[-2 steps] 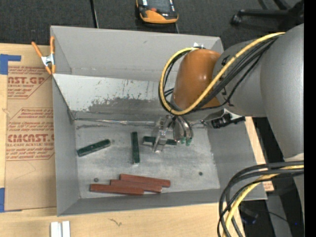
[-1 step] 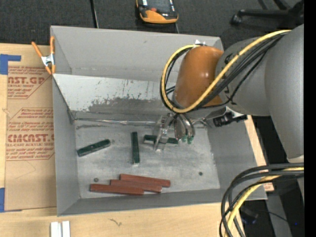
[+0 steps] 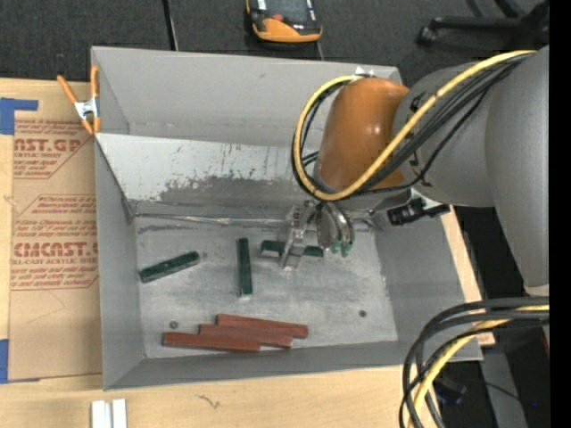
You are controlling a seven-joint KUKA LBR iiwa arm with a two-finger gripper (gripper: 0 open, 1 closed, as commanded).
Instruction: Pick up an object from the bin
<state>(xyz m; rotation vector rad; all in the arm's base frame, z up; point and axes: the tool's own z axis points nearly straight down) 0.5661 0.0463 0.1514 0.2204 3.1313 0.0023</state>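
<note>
Grey bin (image 3: 178,87), pincer (image 3: 312,246) partly hiding green bar (image 3: 270,250)

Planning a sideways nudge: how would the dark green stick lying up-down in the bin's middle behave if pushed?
The dark green stick looks straight and flat-sided, so it is probably stiff and would slide rather than roll. It is thin, so likely light. Pushed off-centre on the bare bin floor, it may pivot.

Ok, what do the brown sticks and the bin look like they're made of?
The brown sticks: flat, matte reddish-brown bars, likely painted wood or plastic; the look leaves it open. The bin: dull grey sheet metal, its floor scratched and scuffed.
</note>
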